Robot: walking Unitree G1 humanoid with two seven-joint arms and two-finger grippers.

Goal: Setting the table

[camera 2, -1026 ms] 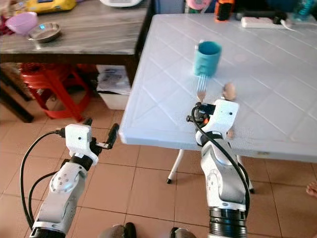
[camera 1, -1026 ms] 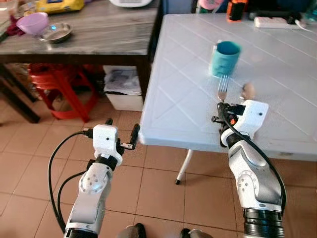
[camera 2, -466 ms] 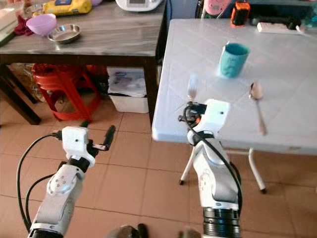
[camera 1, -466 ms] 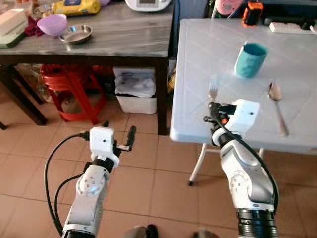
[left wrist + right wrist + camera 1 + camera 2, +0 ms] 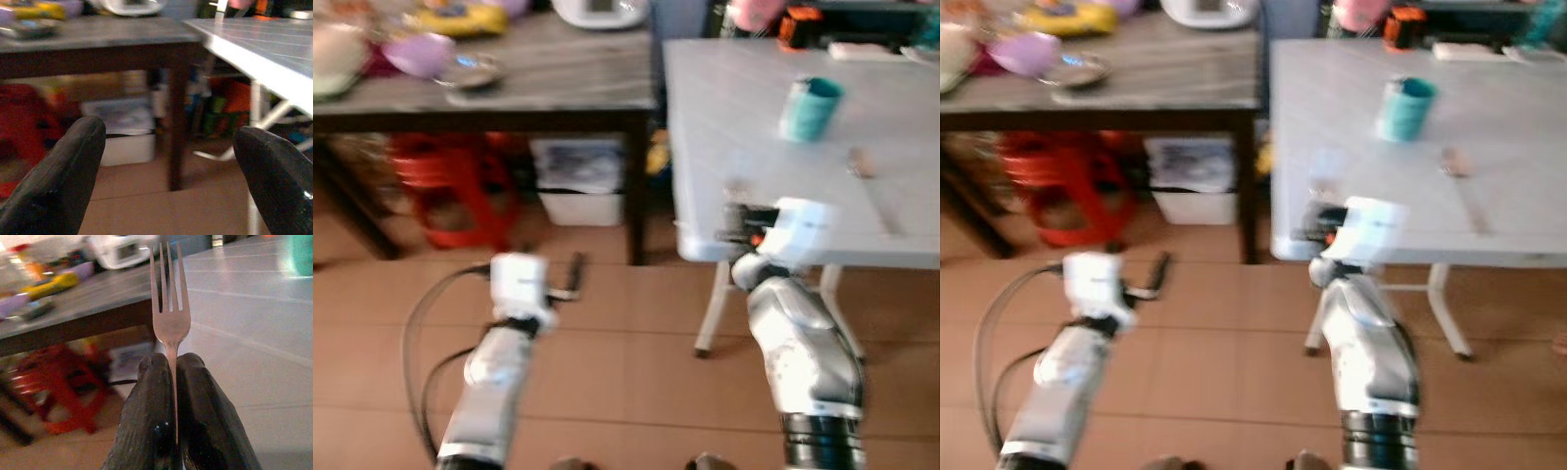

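Observation:
My right gripper (image 5: pixel 171 382) is shut on a silver fork (image 5: pixel 169 308), tines pointing away from the wrist. In the eye views that gripper (image 5: pixel 736 213) hangs at the near left edge of the white table (image 5: pixel 744 127), the fork (image 5: pixel 735 188) blurred above it. A teal cup (image 5: pixel 809 108) stands on the table, and a spoon (image 5: pixel 867 176) lies to its right. My left gripper (image 5: pixel 563 279) is open and empty, at about table height over the tiled floor; its two black fingers (image 5: pixel 58 176) stand wide apart in the left wrist view.
A dark wooden table (image 5: pixel 509 78) to the left carries a purple bowl (image 5: pixel 419 54), a metal dish (image 5: pixel 470 70) and a white appliance (image 5: pixel 597 10). A red stool (image 5: pixel 455 186) and a white bin (image 5: pixel 578 181) sit beneath it. The views are motion-blurred.
The whole picture has shifted and blurred, so the camera has moved; the white table now sits farther off. The right gripper still holds the fork and the left stays open.

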